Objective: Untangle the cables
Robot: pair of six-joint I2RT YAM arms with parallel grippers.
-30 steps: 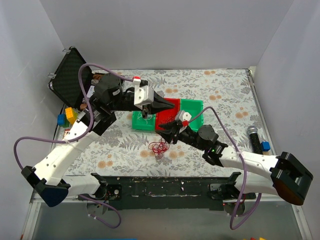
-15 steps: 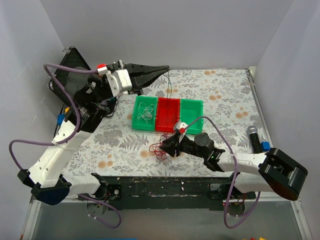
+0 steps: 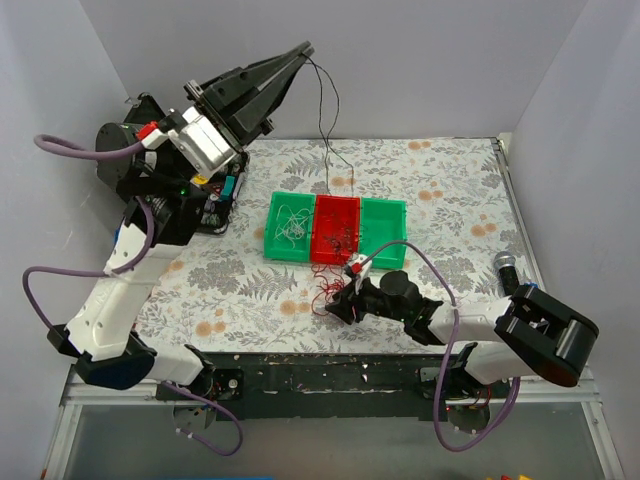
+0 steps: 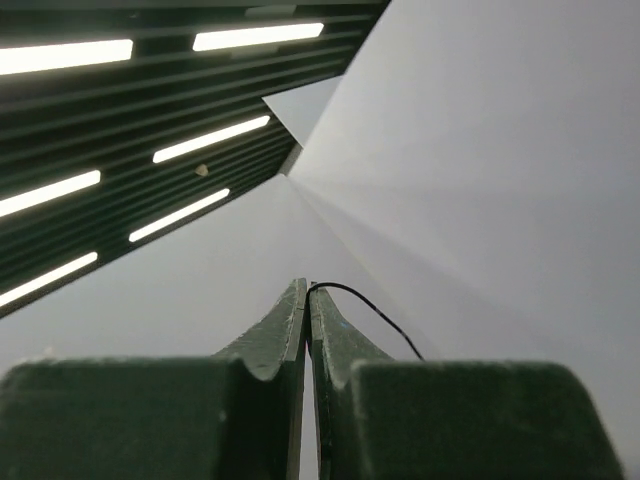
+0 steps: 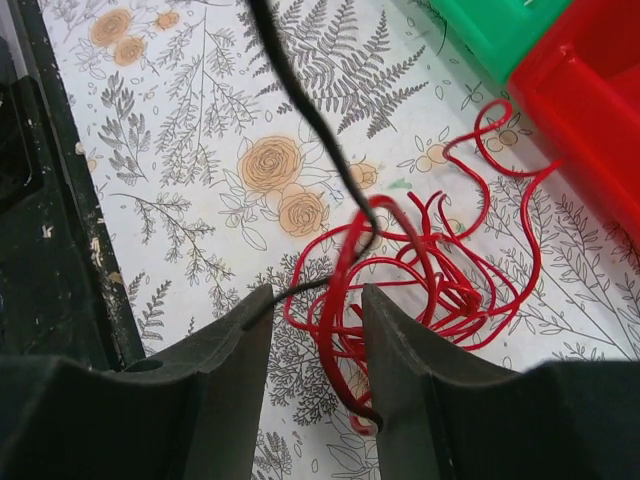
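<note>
The cables are a small red tangle [image 3: 324,291] on the floral cloth, in front of the red tray [image 3: 348,206]. My left gripper [image 3: 303,49] is raised high at the back and is shut on a thin black wire [image 3: 329,120], which hangs down toward the trays. The left wrist view shows the jaws pinched on that black wire [image 4: 360,302]. My right gripper [image 3: 338,300] is low at the tangle. Its jaws are open, with a red loop [image 5: 345,300] between the fingers. The black wire [image 5: 300,100] crosses the red tangle [image 5: 440,280] there.
A green tray [image 3: 276,232] holding pale wires and a second green tray [image 3: 396,212] flank the red one. An open black case [image 3: 125,150] stands at the back left. A microphone [image 3: 507,270] lies at the right edge. Grey walls enclose the table.
My left gripper rose from above the trays to high at the back, drawing the black wire up. My right gripper moved toward the near edge onto the red tangle.
</note>
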